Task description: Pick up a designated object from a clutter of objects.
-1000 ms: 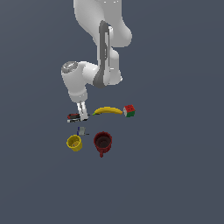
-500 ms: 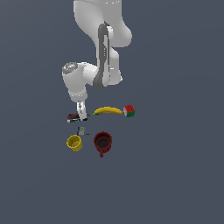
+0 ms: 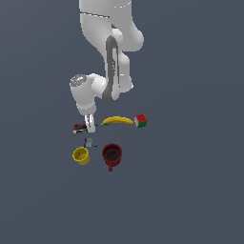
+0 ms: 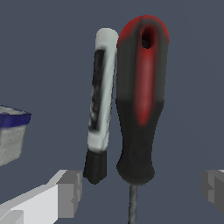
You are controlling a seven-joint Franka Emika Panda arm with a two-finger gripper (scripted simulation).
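Note:
The designated object (image 4: 141,100) is a red and black tool handle with a thin metal shaft, and a white and black stick (image 4: 99,100) lies right beside it. In the exterior view it (image 3: 79,127) lies on the floor at the left end of the clutter. My gripper (image 4: 142,190) is open, just above it. One fingertip (image 4: 70,192) shows on one side of the handle's shaft end and the other (image 4: 214,188) on the other side, both apart from it. In the exterior view the gripper (image 3: 89,126) partly hides the tool.
A yellow banana (image 3: 117,120) and a red-green-white cube (image 3: 140,121) lie to the exterior view's right of the tool. A tiny blue-grey piece (image 3: 88,142) (image 4: 11,135), a yellow cup (image 3: 81,156) and a dark red mug (image 3: 112,155) stand nearer the camera.
The gripper has come down slightly toward the tool. The objects have not moved.

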